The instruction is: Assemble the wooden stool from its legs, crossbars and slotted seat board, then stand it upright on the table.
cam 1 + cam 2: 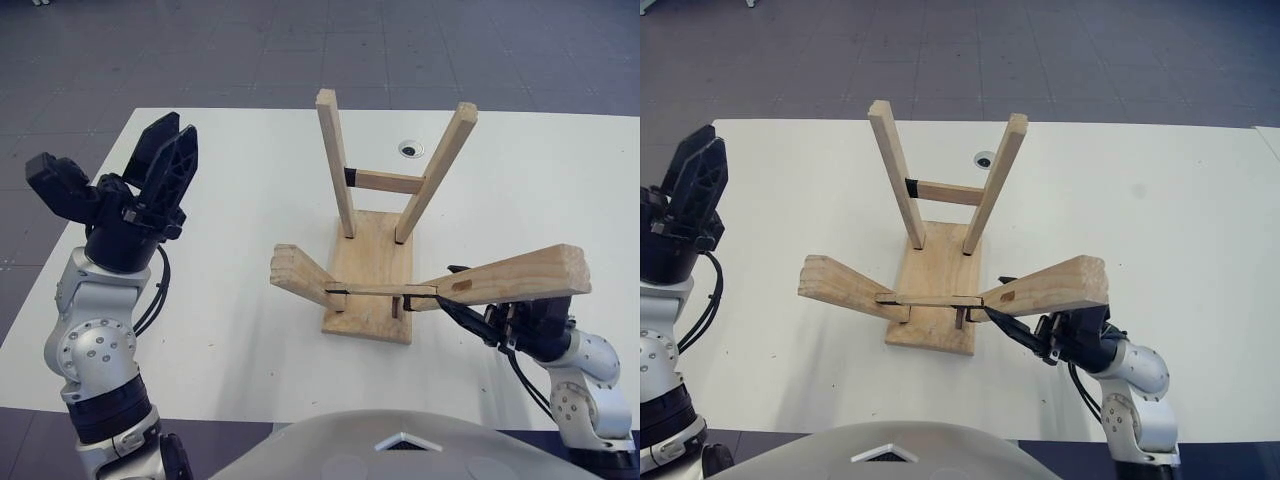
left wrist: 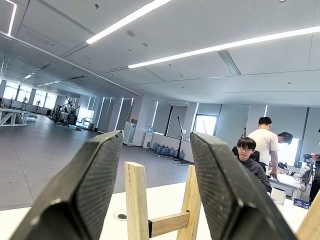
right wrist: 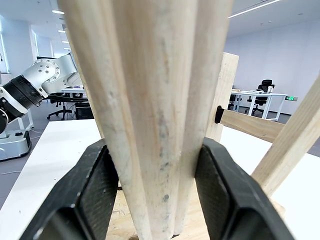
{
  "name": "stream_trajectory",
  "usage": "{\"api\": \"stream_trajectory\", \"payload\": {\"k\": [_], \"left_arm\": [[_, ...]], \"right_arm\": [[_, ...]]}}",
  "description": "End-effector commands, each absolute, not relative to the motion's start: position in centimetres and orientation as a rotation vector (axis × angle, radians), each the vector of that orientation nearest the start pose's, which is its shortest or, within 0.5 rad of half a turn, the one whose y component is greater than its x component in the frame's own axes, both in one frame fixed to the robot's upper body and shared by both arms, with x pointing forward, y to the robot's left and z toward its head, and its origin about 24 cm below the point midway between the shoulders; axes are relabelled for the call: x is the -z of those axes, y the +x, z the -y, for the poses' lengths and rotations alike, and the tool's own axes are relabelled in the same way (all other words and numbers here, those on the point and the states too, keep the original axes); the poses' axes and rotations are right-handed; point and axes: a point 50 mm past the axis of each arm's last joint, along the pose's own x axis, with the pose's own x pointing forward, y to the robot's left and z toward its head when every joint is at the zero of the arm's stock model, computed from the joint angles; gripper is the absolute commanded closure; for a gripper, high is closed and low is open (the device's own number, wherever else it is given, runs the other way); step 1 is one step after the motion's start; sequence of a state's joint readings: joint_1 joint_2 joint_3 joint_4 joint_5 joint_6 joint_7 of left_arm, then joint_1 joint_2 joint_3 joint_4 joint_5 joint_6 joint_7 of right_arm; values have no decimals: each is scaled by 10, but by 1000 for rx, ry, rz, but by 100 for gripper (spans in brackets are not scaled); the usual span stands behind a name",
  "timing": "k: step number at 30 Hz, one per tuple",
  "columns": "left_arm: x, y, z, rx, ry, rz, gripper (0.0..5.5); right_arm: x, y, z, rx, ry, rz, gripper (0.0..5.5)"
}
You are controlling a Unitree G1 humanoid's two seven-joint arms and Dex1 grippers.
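Note:
The slotted seat board [image 1: 372, 300] lies flat on the white table. Two legs [image 1: 336, 160] [image 1: 437, 170] stand upright in its far slots, joined by a crossbar [image 1: 390, 182]. A second pair of legs [image 1: 300, 275] [image 1: 515, 275] with its own crossbar [image 1: 370, 291] stands upright at the board's near end. My right gripper [image 1: 468, 312] is shut on the right leg of that pair, its pads [image 3: 97, 195] pressing either side of the wood [image 3: 160, 150]. My left gripper [image 1: 168, 160] is raised at the table's left, open and empty, facing the far legs [image 2: 136, 200].
A round cable hole [image 1: 410, 149] sits in the table [image 1: 230, 300] behind the far legs. Bare tabletop spreads left and right of the board. The near table edge runs just under both arms.

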State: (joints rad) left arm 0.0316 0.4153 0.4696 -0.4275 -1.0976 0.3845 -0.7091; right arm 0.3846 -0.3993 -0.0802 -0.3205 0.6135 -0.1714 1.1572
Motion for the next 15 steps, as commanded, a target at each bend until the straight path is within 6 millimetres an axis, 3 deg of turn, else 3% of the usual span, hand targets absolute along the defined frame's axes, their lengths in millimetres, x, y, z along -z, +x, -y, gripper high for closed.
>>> {"api": "stream_trajectory", "payload": {"k": [1,12,15], "left_arm": [[-173,205,-234,733,-453,416,305],[-171,202,-229,736,-471,409,305],[-159,199,-217,727,-509,358,305]], "right_arm": [[-80,150,187,-1080,83,233,335],[-62,155,179,-1067,106,172,335],[-60,155,176,-1068,107,171,335]]}}
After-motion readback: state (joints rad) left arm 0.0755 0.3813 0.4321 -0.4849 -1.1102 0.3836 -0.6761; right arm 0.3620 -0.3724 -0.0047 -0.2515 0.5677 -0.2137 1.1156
